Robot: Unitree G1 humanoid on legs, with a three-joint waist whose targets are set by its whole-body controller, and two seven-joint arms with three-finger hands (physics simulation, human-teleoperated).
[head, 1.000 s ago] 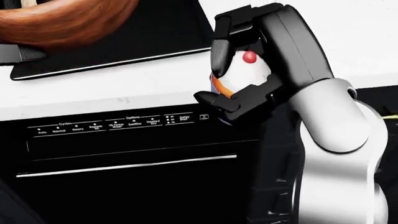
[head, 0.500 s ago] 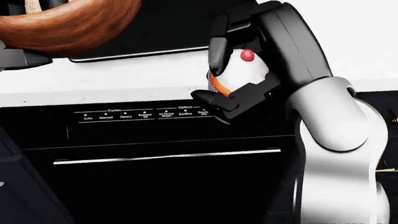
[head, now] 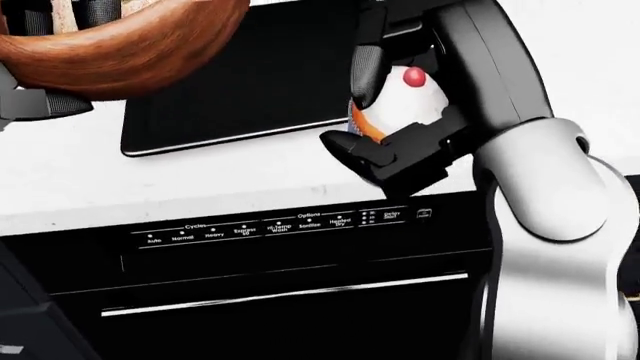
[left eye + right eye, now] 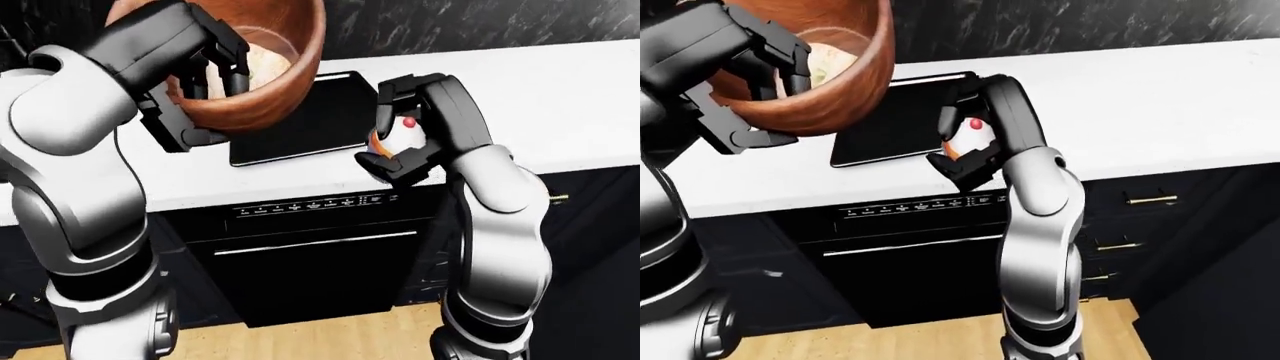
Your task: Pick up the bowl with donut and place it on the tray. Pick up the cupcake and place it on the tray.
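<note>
The left hand has its black fingers clenched on the rim of the glossy round wooden bowl, held tilted above the flat black rectangular tray on the smooth white bench. The right hand grasps the white-frosted cherry-topped cupcake just beside the tray.

Below my hands, the dishwasher control panel reads "Cycles" over Auto, Normal, Heavy, Express, then "Options" over Hi-Temp Wash, Sanitize, Heated Dry, and "Delay Start"

Brown bowl, black tray
</note>
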